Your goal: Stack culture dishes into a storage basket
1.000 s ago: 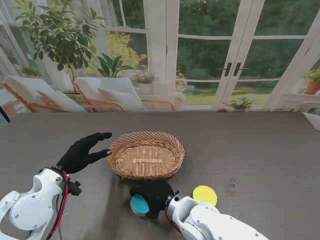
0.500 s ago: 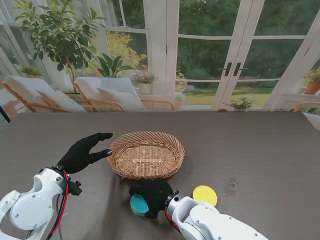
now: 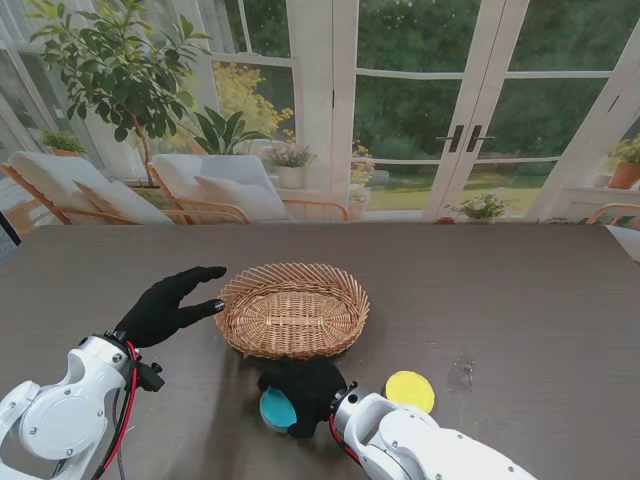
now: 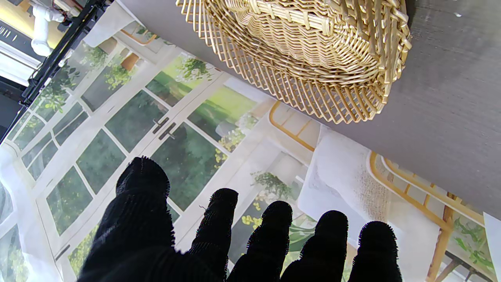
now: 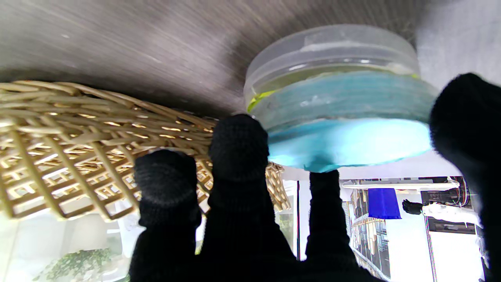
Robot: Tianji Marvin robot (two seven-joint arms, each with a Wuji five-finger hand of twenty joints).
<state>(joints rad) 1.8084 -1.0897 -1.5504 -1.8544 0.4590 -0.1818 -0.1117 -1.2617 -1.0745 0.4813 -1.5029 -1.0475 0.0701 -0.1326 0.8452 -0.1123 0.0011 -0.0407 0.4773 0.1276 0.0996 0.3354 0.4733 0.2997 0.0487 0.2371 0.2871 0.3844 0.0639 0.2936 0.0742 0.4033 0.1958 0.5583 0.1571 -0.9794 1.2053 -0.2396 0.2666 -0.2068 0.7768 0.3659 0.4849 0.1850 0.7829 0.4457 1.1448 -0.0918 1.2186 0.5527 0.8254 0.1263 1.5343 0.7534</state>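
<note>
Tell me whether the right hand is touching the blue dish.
Touching. In the right wrist view, the right hand has fingertips pressed against the rim of the blue dish, with the thumb on the opposite side.

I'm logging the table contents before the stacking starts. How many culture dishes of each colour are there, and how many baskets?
Blue culture dish: 1
Yellow culture dish: 2
Wicker basket: 1
Total: 4
</note>
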